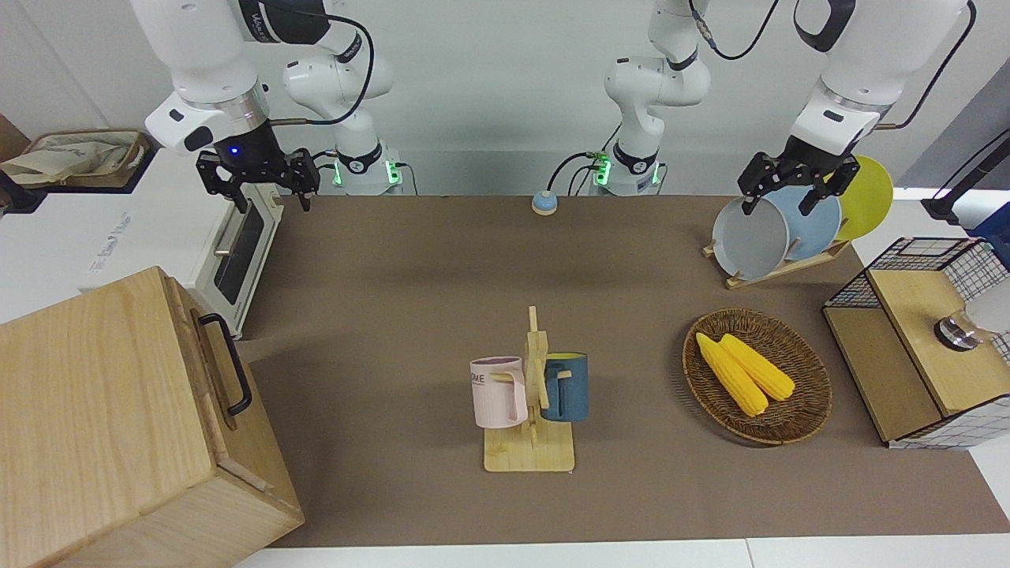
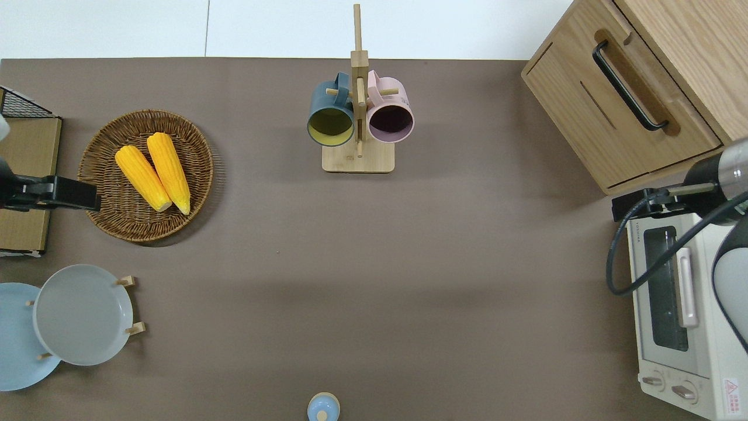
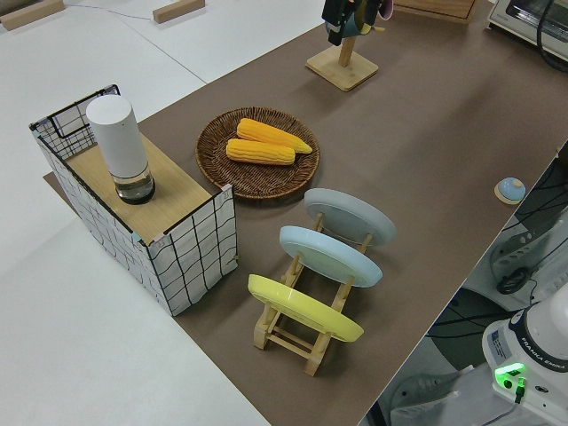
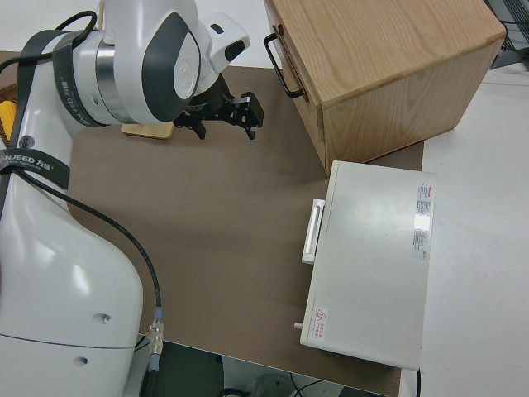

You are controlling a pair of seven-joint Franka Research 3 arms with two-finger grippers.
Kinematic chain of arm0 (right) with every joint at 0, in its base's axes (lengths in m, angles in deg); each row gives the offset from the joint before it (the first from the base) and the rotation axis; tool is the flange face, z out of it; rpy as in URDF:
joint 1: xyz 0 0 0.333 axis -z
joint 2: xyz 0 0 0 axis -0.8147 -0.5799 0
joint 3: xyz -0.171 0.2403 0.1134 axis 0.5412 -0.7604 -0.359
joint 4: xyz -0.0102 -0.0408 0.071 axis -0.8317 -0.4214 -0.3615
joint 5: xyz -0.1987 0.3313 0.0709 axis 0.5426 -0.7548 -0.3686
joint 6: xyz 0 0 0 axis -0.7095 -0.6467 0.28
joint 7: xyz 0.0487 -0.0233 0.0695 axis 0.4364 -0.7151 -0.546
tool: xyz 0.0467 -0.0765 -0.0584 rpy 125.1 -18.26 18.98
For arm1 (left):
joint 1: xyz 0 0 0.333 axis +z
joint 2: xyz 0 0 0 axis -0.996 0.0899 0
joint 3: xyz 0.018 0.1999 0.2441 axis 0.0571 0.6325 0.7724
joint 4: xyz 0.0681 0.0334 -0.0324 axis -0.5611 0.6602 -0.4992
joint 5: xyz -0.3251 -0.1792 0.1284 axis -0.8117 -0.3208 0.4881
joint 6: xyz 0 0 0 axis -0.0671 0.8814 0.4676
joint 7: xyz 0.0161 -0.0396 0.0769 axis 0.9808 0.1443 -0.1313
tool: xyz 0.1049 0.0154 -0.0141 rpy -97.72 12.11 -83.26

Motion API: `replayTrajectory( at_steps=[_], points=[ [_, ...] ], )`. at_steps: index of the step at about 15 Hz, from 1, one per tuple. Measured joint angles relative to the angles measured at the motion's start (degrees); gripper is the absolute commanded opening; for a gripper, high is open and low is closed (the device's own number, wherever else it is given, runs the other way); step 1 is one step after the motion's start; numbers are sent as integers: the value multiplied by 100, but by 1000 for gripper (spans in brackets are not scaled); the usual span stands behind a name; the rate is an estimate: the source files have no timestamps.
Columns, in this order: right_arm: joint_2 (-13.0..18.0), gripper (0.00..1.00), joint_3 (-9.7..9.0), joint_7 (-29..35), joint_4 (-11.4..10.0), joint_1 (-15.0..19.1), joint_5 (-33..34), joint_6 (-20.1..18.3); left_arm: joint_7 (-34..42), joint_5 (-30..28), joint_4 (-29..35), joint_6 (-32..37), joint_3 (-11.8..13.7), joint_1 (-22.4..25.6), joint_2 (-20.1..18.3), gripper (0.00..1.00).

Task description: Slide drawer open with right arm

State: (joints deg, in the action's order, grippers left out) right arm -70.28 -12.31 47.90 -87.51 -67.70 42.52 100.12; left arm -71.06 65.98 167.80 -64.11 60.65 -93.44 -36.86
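Observation:
The drawer (image 1: 223,371) is a light-wood front with a black bar handle (image 1: 230,364) on the big pale cabinet (image 1: 102,426) at the right arm's end of the table. It sits flush with the cabinet. It also shows in the overhead view (image 2: 584,111) and the right side view (image 4: 299,74). My right gripper (image 1: 271,203), blue light at its wrist, hangs open and empty in the air. In the overhead view it (image 2: 634,204) is over the corner of the white oven (image 2: 672,327) nearest the cabinet. It touches nothing. The left arm is parked, its gripper (image 1: 777,207) open.
A mug rack (image 1: 530,410) with a pink and a blue mug stands mid-table. A wicker basket (image 1: 805,410) holds two corn cobs. A plate rack (image 1: 777,264) and a black-wire box (image 1: 915,347) are at the left arm's end. A small blue button (image 1: 544,203) lies near the robots.

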Motion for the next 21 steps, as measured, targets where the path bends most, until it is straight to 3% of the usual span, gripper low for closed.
replayTrajectory(
  at_steps=[9, 14, 16, 21],
  points=[
    [-10, 987, 36, -104, 28, 4, 35, 0, 0, 0, 0, 0, 0, 0, 0, 995],
    [-160, 987, -120, -122, 28, -112, 1121, 1, 0, 0, 0, 0, 0, 0, 0, 995],
    [-221, 987, -273, -122, 29, -183, 1715, 2, 0, 0, 0, 0, 0, 0, 0, 995],
    [-519, 987, -1111, -122, 29, -232, 4074, 95, 0, 0, 0, 0, 0, 0, 0, 998]
  ],
)
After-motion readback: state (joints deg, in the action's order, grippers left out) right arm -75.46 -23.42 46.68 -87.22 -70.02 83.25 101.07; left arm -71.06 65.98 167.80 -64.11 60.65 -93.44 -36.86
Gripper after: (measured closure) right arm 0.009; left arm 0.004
